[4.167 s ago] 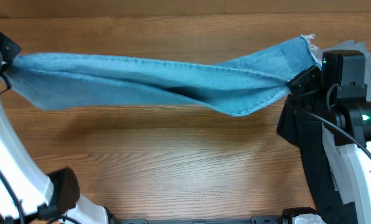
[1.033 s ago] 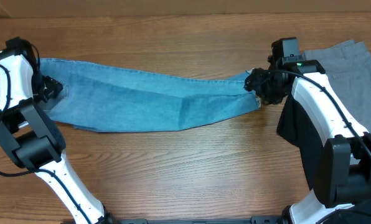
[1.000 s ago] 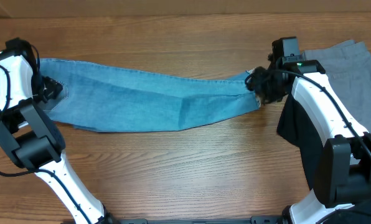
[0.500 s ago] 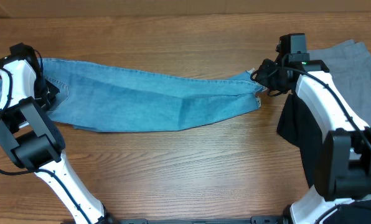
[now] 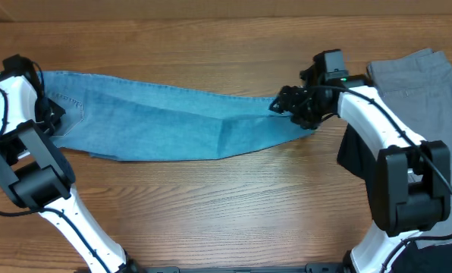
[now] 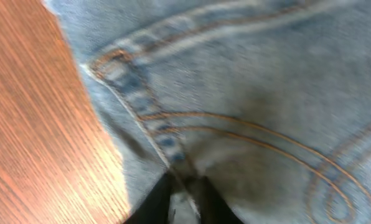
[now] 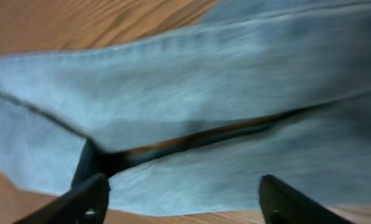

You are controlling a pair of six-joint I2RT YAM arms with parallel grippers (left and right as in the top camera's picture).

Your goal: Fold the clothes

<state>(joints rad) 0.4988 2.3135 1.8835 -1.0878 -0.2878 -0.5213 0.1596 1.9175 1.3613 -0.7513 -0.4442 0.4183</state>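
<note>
Now, jeans [image 5: 173, 121]: lying stretched flat across the counter [image 5: 226, 212], pocket end at the left, leg ends at the right.
left tool [image 6: 184, 200]: letting go of a stitched seam of the jeans, fingers nearly together.
right tool [image 7: 179, 196]: standing over the leg ends, fingers wide apart, gripping nothing.
grey garment [image 5: 415, 83], black garment [image 5: 355, 155]: lying just right of the jeans.

Jeans [image 5: 180, 121]: light blue denim, folded lengthwise into one long band, lying flat and stretched from left to right.
Jeans' ends: stitched back pocket [image 5: 68, 114] at the left, legs at the right.
Grey garment [image 5: 415, 83]: flat at far right.
Black garment [image 5: 353, 163]: just below the grey one, partly hidden.
</note>
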